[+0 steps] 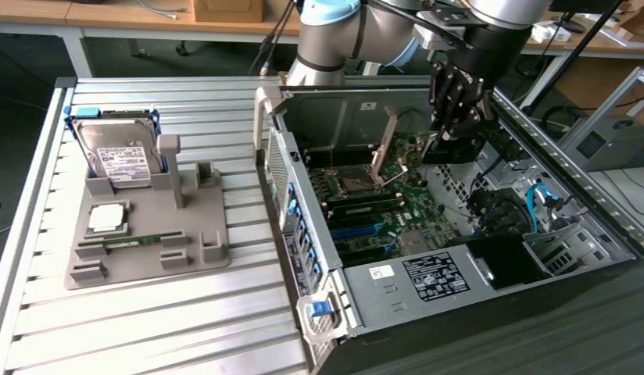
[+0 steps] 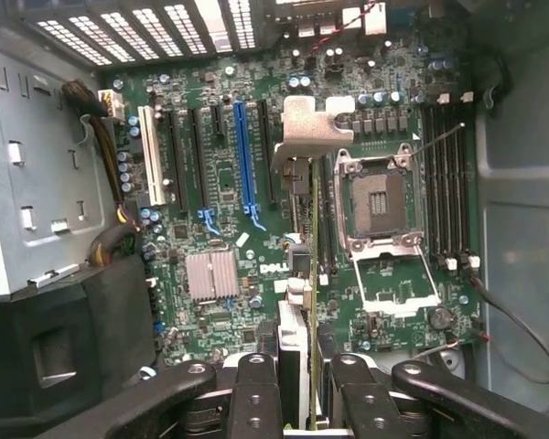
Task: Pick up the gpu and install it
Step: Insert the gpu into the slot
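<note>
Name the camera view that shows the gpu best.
The wrist view: the gpu runs edge-on from the gripper out to its silvery bracket, above the motherboard. The exterior view shows a dark piece of it under the gripper.

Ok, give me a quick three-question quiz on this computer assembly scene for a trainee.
1. True or false: the end effector grips the gpu above the motherboard.
2. Where does the hard drive stand? A) in the grey fixture beside the case; B) inside the case; C) on the motherboard.
3. Besides black and white, which colour of expansion slot is on the board?
Key: 1 true; 2 A; 3 blue.
</note>
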